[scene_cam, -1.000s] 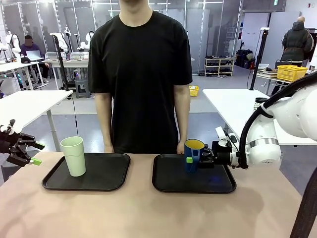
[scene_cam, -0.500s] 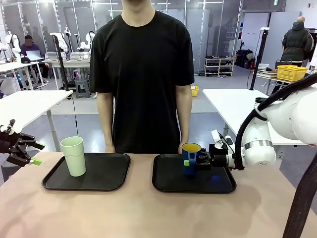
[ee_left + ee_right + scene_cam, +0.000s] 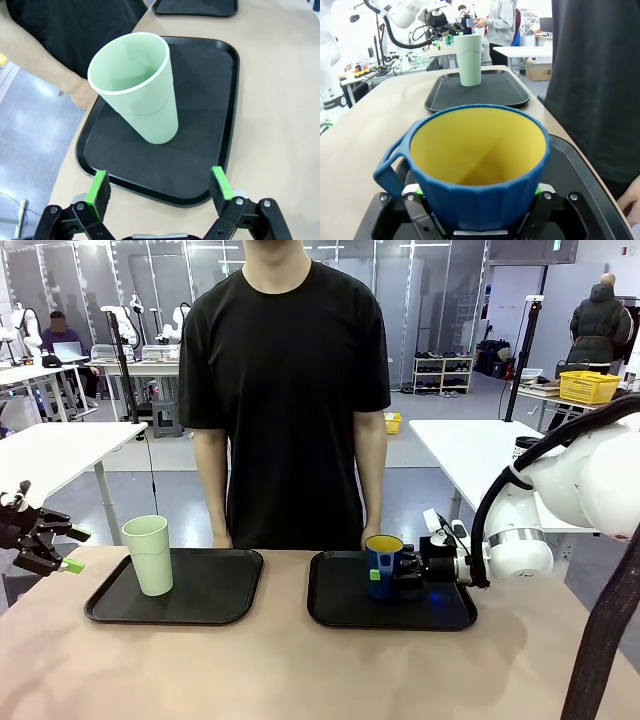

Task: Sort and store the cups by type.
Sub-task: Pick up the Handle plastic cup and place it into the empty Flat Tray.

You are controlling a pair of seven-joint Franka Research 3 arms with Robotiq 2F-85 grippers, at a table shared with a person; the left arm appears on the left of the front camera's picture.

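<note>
Right gripper: the right gripper (image 3: 385, 571) reaches in from the right side over the right tray (image 3: 445, 618), its fingers closed on the body of the blue mug (image 3: 383, 562); in its own wrist view the right gripper (image 3: 477, 192) has a green pad (image 3: 413, 189) showing just under the mug's side.
Blue mug: upright, yellow inside, over the back part of the right tray; from the wrist the blue mug (image 3: 472, 176) sits right between the fingers, its handle (image 3: 391, 166) sticking out to the picture's left. Whether its base touches the tray I cannot tell.
Left gripper: the left gripper (image 3: 45, 550) hovers at the table's left edge, jaws spread wide and holding nothing; in its wrist view the left gripper (image 3: 161, 183) shows both green pads (image 3: 98, 187) well apart over the near rim of the left tray (image 3: 222, 100).
Green cup: the green cup (image 3: 149, 554) stands upright on the left part of the left tray (image 3: 220, 602), to the right of the left gripper and apart from it; from the wrist the green cup (image 3: 142, 97) lies ahead of the open fingers, untouched.
Person: stands at the far side in a black shirt (image 3: 285, 370), hands down by the table's far edge.
Table: the light brown table (image 3: 300, 670) carries both trays side by side.
</note>
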